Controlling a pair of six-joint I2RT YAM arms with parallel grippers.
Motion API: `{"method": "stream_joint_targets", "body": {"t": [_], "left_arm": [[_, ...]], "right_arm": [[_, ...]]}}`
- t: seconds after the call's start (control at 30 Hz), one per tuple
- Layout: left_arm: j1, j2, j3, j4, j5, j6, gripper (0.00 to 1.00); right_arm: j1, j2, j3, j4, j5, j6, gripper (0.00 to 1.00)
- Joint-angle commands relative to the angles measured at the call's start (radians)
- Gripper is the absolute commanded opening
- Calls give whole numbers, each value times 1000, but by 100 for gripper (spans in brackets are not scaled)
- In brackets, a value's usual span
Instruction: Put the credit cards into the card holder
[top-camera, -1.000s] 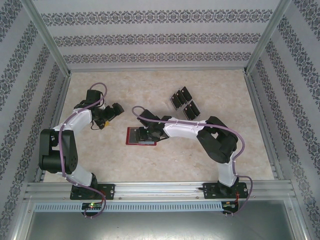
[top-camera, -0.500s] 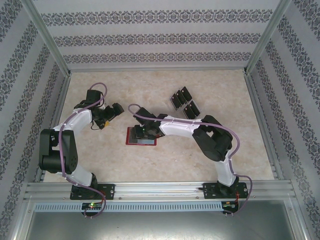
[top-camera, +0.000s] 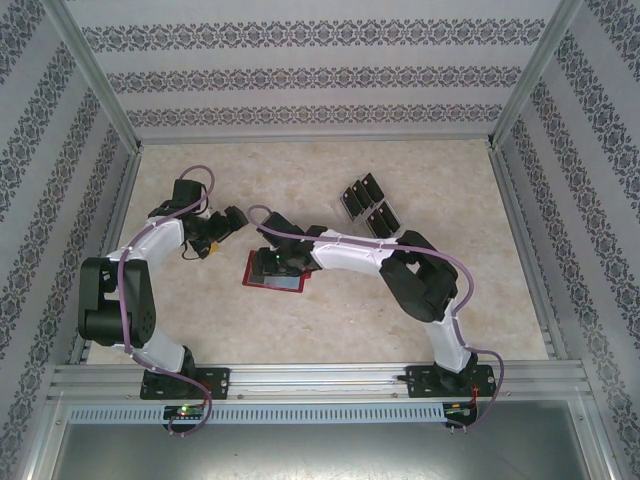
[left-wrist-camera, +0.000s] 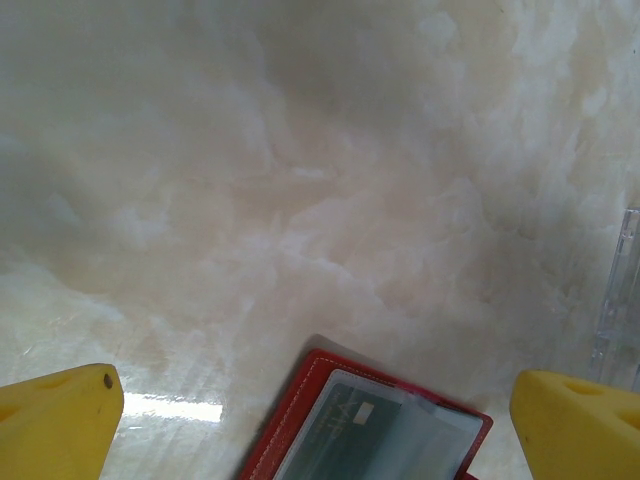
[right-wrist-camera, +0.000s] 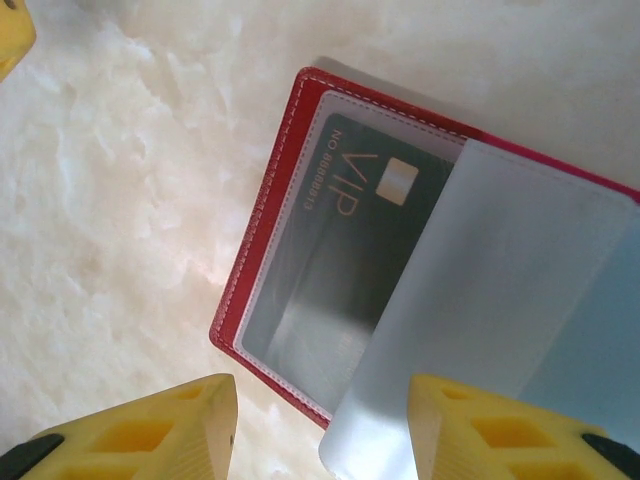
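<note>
Your right claw (right-wrist-camera: 322, 400) hovers half-open, empty, over the red leather card holder (right-wrist-camera: 265, 220); fetch the next thin black card (top-camera: 368, 205).

Centre of the right wrist frame: the dark plastic card (right-wrist-camera: 340, 250) sits under a clear pocket of the red leather-like folding wallet (right-wrist-camera: 268, 200) and bears "VIP" in gold letters. Beside that, along the card's edge, a smaller gold line reads "NO" and then digits that seem to begin 888; the rest are too fine to be sure of. Bottom centre of the left wrist frame, the card's marks are blurred beyond reading.
</note>
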Motion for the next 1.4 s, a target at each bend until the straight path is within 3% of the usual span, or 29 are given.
{"method": "stream_joint_targets", "body": {"t": [0.0,0.97,1.37], "left_arm": [[-12,8,9,7,10,-4,100],[-5,3,55,-22,-14,-5,100],[127,25,190,-116,-17,40,100]], "right_arm": [[14,38,42,-29,-13,-16,50],[29,207,354,-108,-52,-56,50],[6,299,606,-146,-92,-120,50]]}}
